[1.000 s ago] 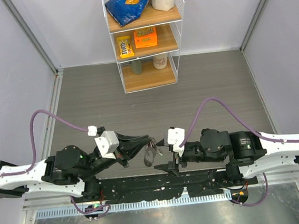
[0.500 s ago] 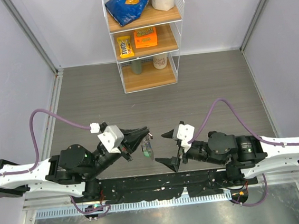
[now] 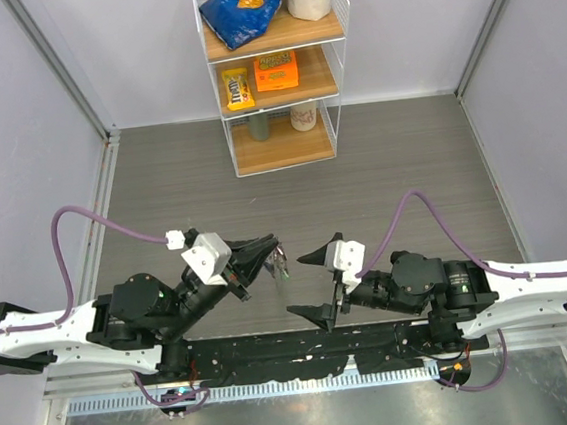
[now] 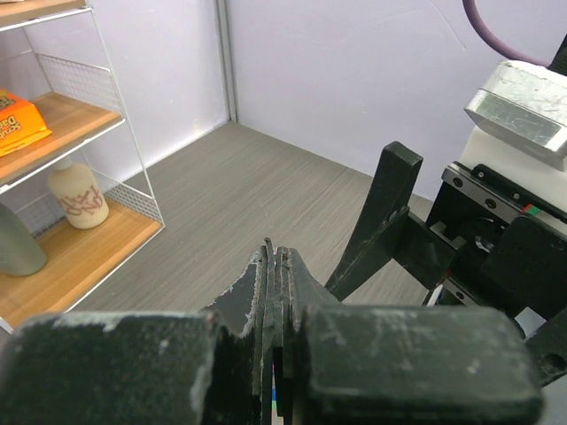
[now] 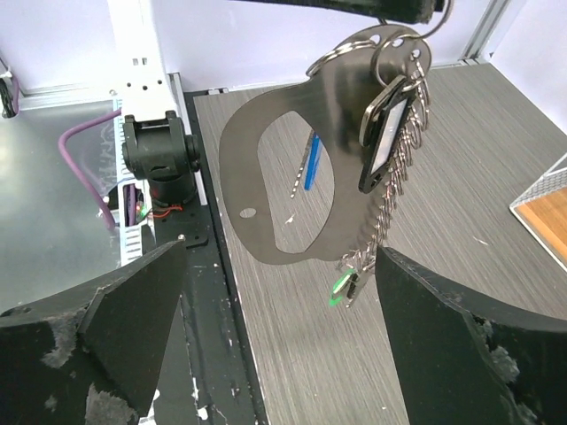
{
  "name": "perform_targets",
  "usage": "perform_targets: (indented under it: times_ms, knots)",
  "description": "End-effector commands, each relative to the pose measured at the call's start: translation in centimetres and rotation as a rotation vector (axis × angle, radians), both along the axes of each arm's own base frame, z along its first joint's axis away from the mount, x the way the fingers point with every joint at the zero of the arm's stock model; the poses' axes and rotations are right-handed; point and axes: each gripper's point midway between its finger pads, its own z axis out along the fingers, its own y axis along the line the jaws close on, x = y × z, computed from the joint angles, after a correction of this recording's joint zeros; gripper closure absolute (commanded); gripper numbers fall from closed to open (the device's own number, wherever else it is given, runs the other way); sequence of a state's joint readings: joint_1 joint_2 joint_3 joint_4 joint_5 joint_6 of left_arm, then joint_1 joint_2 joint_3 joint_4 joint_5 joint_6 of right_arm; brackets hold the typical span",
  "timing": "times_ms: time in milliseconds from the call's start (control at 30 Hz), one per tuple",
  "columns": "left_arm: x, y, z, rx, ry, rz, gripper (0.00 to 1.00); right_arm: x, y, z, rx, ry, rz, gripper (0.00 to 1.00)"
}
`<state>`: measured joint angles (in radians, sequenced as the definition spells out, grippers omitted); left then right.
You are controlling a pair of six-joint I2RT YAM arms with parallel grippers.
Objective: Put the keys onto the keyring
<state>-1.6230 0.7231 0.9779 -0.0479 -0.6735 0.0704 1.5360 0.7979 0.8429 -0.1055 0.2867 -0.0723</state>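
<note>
Now, from above, your right pincer has spread wide near the keyring, which your clenched left pincer holds aloft. Left wrist: jaws pinch its edge. Right wrist: a black-headed key seemingly hangs threaded already.

Btw the wide-spread fingers of the right gripper the gap is free, bare table beneath. Just ahead hangs the keyring w/ its chain — clamped in the left gripper — blocking a straight pass. Rear centre: wire shelf rack; room either side.
</note>
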Motion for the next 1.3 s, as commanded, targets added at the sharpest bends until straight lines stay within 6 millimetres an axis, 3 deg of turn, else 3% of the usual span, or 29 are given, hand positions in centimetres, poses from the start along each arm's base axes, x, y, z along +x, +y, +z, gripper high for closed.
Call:
perform_targets:
  times_ms: [0, 333, 400, 700, 833, 933, 1067, 1200, 1267]
  knots:
    - [0.5, 1.0, 3.7, -0.134, 0.004, 0.033, 1.00, -0.2, 0.7, 2.7, 0.088, -0.023, 0.020, 0.06]
    - [1.1, 1.2, 3.6, -0.118, 0.000, 0.075, 1.00, -1.6, 2.2, 2.2, 0.069, -0.007, 0.099, 0.06]
    - [1.1, 1.2, 3.6, -0.117, 0.000, 0.077, 1.00, -1.6, 2.5, 2.8, 0.100, -0.008, 0.104, 0.06]
    - [0.7, 0.9, 3.7, -0.127, 0.005, 0.050, 1.00, 0.8, 2.3, 3.5, 0.131, -0.062, -0.032, 0.06]
    - [0.6, 0.9, 3.8, -0.133, 0.009, 0.041, 1.00, 1.5, 2.7, 3.1, 0.102, -0.100, -0.063, 0.18]
    - [0.5, 1.0, 3.8, -0.139, 0.013, 0.032, 1.00, 2.2, 2.7, 2.8, 0.091, -0.114, -0.102, 0.40]
    - [0.4, 1.0, 3.8, -0.141, 0.017, 0.028, 1.00, 3.1, 2.1, 2.7, 0.100, -0.122, -0.159, 0.61]
    - [0.4, 1.0, 3.6, -0.139, 0.018, 0.027, 1.00, 3.7, 1.2, 3.4, 0.125, -0.122, -0.202, 0.65]
    - [0.4, 0.9, 3.3, -0.133, 0.019, 0.029, 1.00, 3.9, 0.9, 3.4, 0.127, -0.123, -0.213, 0.73]
